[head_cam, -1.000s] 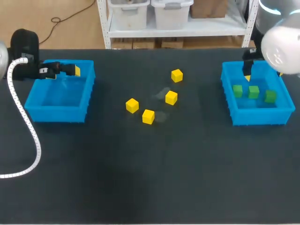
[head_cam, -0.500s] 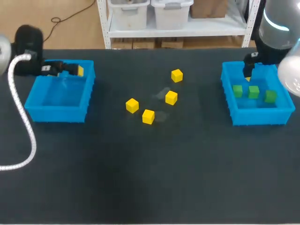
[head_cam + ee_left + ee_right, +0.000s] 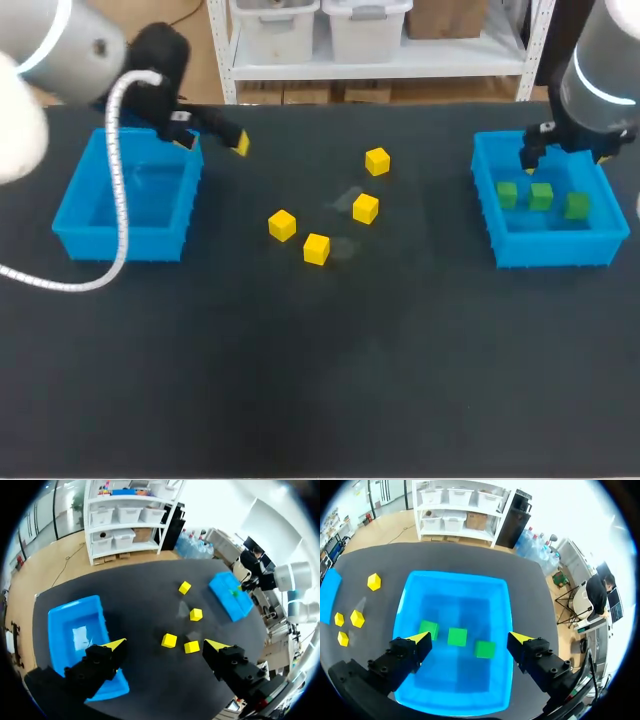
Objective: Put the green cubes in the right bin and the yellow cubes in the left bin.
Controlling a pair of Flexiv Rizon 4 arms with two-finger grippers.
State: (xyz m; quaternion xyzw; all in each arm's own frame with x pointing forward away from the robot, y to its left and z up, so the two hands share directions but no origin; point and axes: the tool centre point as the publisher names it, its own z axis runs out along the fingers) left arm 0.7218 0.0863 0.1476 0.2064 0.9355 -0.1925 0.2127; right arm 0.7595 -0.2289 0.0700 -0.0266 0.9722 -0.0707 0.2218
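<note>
Dark surface (image 3: 320,390). Nearest yellow cube (image 3: 316,248) lies mid-surface, with the second cube (image 3: 282,225) just beside it on the left-bin side. The third cube (image 3: 366,208) is near them, a bit farther back and to the right. The fourth cube (image 3: 377,161) is farthest back, apart from the other three. All four sit on the surface between the bins, outside both. Left bin (image 3: 120,243) is at the left side and right bin (image 3: 552,252) at the right side, well apart. The right bin holds three green cubes in a row on its floor: left green cube (image 3: 507,194), middle green cube (image 3: 541,196) and right green cube (image 3: 576,205), close together but apart. A white cable (image 3: 118,200) hangs off the left arm (image 3: 60,40), crossing the left bin and curving down over the surface. Left fingers (image 3: 100,662) are spread wide, gripping nothing, up at the left bin's far right corner. One yellow tip is just past the rim, over bare surface. In the left wrist view that bin lies under one finger and the yellow cubes lie ahead, between the two fingers. Right arm (image 3: 605,70) enters from the far right. Right fingers (image 3: 400,662) are also wide, above the right bin's far part. In the right wrist view the green cubes show below, between the fingers, untouched.
</note>
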